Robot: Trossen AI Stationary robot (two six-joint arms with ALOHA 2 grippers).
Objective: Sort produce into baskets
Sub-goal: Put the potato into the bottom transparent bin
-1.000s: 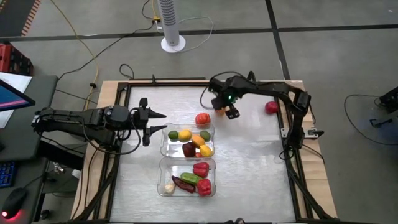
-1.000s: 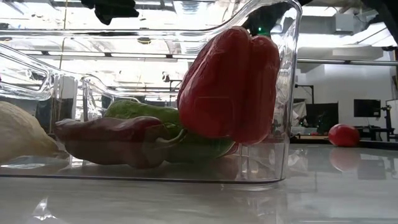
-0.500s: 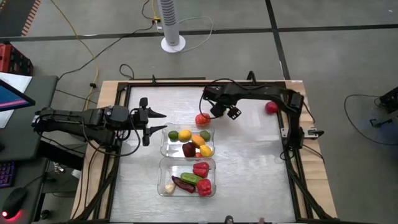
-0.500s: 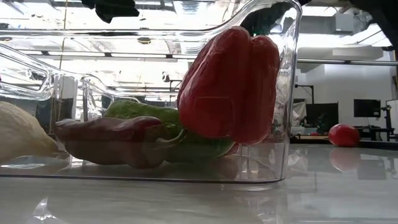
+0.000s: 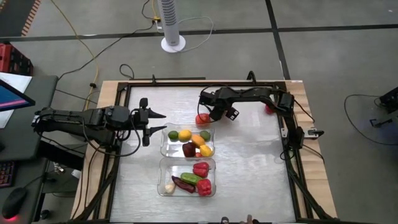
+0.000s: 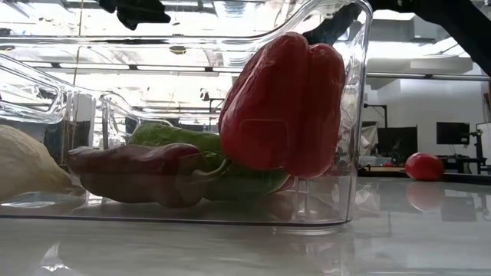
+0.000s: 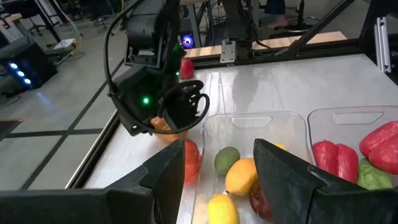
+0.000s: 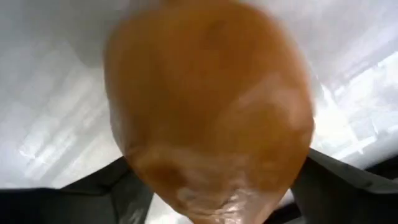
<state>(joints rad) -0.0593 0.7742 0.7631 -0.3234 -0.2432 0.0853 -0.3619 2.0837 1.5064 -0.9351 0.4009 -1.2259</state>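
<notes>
Seen from above, the right pincer [image 5: 207,116] covers a red-orange fruit [image 5: 201,119] on the surface [image 5: 249,162] beside the far tub [image 5: 166,142]; its wrist view shows dark fingers [image 8: 348,186] flanking it, grasp unclear. Left pincer [image 5: 151,122] waits released. The near tub's [image 5: 163,177] dark pepper [image 5: 185,183] lies lengthwise.

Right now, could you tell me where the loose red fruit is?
In the high view, the red fruit lies near the table's far right edge, beside the right arm, apart from both baskets.

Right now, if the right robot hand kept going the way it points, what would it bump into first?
Most likely the round red-orange toy fruit lying on the table just outside the clear plastic tub of fruit. The right gripper is down over it, and the fruit fills the right wrist view, so hardly any gap looks left.
</notes>
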